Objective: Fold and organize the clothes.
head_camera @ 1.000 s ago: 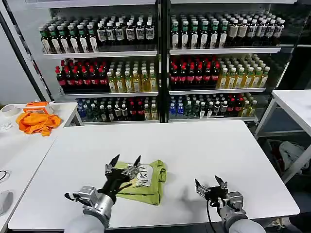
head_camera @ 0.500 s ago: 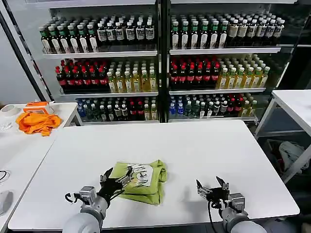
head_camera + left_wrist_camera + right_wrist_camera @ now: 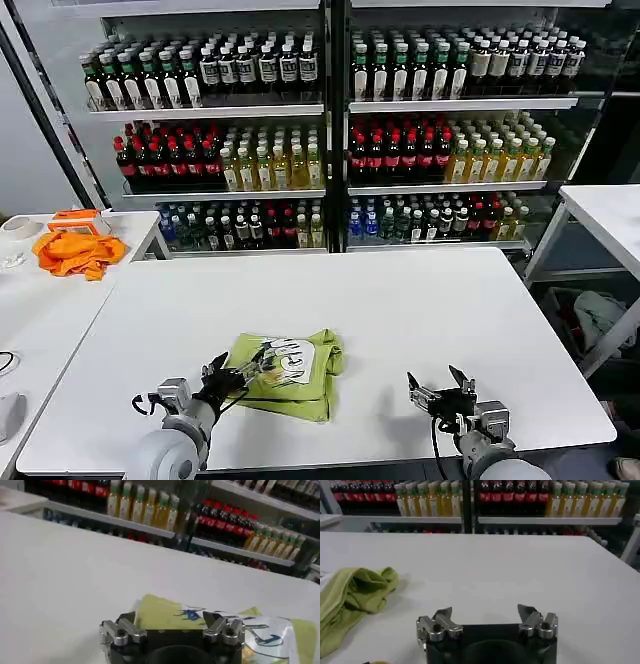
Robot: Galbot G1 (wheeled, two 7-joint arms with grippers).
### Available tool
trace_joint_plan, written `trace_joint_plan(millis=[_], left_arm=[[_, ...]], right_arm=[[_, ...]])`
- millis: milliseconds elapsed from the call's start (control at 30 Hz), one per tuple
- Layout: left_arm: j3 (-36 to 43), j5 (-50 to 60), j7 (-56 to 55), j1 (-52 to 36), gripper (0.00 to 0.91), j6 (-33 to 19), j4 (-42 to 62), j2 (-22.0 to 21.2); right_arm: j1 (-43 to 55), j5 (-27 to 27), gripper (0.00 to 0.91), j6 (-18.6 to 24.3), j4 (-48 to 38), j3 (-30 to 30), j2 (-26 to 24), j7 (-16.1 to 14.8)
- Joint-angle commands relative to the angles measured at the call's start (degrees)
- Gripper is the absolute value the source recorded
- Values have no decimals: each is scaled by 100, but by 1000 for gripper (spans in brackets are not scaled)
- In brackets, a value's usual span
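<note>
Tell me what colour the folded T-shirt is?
Lime yellow-green T-shirt, white printed patch; head view shows it best.

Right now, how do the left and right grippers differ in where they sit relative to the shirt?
The left gripper sits at the near left edge of the folded lime T-shirt, fingertips over the fabric; the right gripper sits well off to the shirt's right, over bare white table. In its wrist view the left gripper faces the shirt's white patch; the right gripper faces open tabletop, with the shirt off to one side. Both are open, low near the table's front edge, holding nothing.
</note>
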Motion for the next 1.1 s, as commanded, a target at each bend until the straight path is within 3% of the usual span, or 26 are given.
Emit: trace_joint_plan(millis=[33, 267, 300, 333, 367, 400, 500, 700, 1100], left_arm=[[-152, -1013, 149, -55, 907, 124, 235, -17], [-108, -1289, 296, -136, 907, 172, 454, -119], [-128, -1461, 318, -143, 867, 179, 454, -140], [-144, -1553, 329, -145, 796, 182, 453, -146], [-165, -1650, 351, -145, 514, 187, 442, -156], [-206, -1874, 376, -147, 373, 191, 436, -170], [-294, -2376, 393, -189, 171, 235, 474, -204], [-570, -2979, 397, -313, 60, 427, 726, -267], [-581, -3060, 440, -350, 30, 401, 857, -374]], right_arm=[[-31, -6, 907, -4, 25, 23, 12, 5], [-102, -18, 907, -12, 68, 71, 42, 11], [-106, -19, 907, -12, 67, 78, 41, 13], [-108, -18, 907, -12, 68, 87, 40, 13], [-108, -17, 907, -12, 68, 95, 41, 14], [-111, -16, 907, -16, 75, 103, 44, 15], [-122, -16, 907, -22, 82, 109, 54, 19], [-124, -14, 907, -28, 77, 139, 57, 20], [-85, -3, 907, -34, 61, 148, 45, 22]])
